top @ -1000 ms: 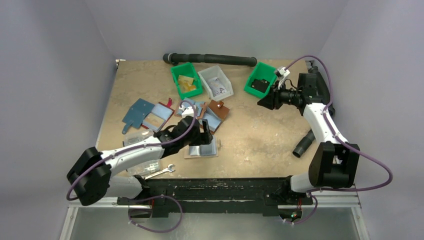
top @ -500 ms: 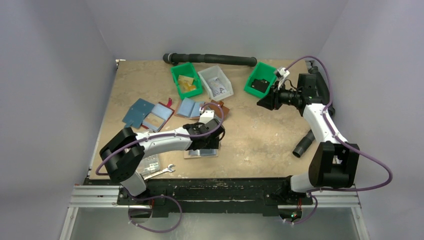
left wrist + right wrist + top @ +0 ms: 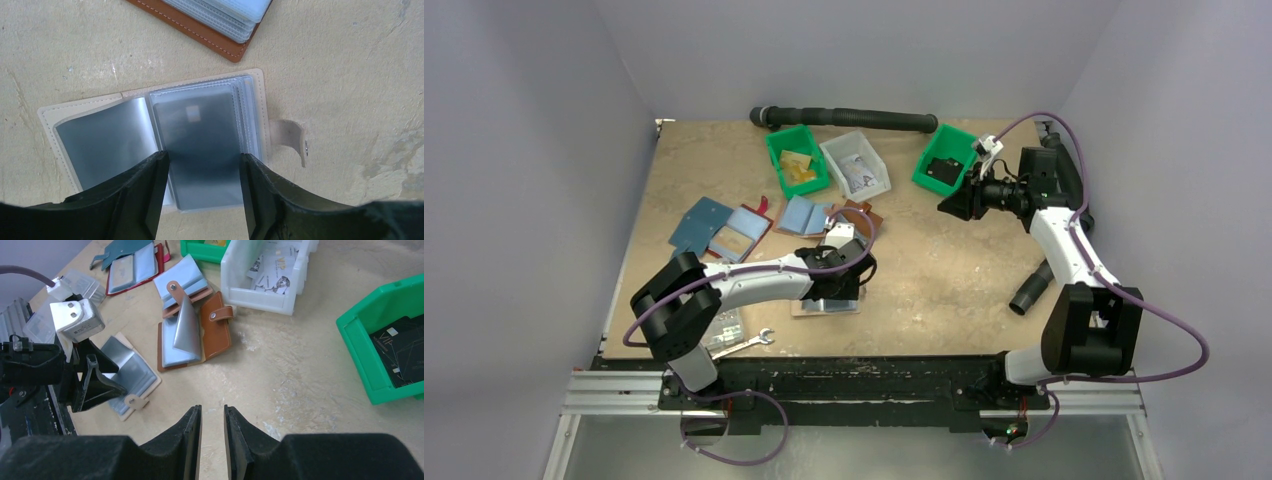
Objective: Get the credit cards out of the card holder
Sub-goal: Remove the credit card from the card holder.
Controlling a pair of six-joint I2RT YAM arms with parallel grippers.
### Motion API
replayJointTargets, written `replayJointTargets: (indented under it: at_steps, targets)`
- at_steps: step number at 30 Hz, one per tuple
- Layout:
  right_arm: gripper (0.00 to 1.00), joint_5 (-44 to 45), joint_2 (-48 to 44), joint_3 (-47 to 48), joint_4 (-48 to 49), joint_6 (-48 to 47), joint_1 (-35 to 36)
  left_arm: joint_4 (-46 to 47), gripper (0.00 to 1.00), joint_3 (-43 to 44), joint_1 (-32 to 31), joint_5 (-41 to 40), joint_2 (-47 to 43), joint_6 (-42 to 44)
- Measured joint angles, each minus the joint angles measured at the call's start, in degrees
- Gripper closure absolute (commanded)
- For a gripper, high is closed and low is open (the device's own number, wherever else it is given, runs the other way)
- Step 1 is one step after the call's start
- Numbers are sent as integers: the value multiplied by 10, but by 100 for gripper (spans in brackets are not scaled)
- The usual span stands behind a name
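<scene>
The card holder (image 3: pixel 50 114) lies open on the table, with a whitish rim and clear sleeves; it also shows in the top view (image 3: pixel 827 304) and the right wrist view (image 3: pixel 134 374). Only a dark grey reflection lies on its empty right-hand sleeve. No light blue card shows. My left gripper (image 3: pixel 203 157) is open and empty, its jaws just above the near end of that sleeve; in the top view (image 3: pixel 844 272) it hangs over the holder. My right gripper (image 3: pixel 212 409) is empty with a narrow gap, held above the table beside a green bin (image 3: pixel 944 160).
That green bin (image 3: pixel 385 360) holds dark cards. Another green bin (image 3: pixel 796 160) and a white bin (image 3: pixel 856 165) stand at the back. Brown wallets (image 3: pixel 849 215), a teal wallet (image 3: pixel 702 225), a clear box (image 3: pixel 722 325), a wrench (image 3: pixel 746 343) and a black hose (image 3: pixel 854 118) lie around.
My left arm has swung right and settled its gripper over the open card holder; little shift in the last half second. The right arm has not moved.
</scene>
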Motion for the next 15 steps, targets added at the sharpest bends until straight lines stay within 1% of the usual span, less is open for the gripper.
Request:
replayJointTargets:
  at_steps: [3,4,6,7,10,12,13,15]
  targets:
    - [70,0,0,0,0,0,0,0,45,1,0,0,1,0]
    - [70,-1,0,0,0,0,0,-1,50,1,0,0,1,0]
    - [70,-1,0,0,0,0,0,-1,56,1,0,-1,1,-1]
    - [70,-2,0,0,0,0,0,-1,57,1,0,-1,1,0]
    - [70,-3,0,0,0,0,0,-3,66,1,0,-4,1,-1]
    - [70,-5,0,0,0,0,0,-6,67,1,0,-7,1,-1]
    - [70,-7,0,0,0,0,0,-7,70,1,0,-8,1,-1]
    - [69,-11,0,-1,0,0,0,-8,71,1,0,-10,1,0]
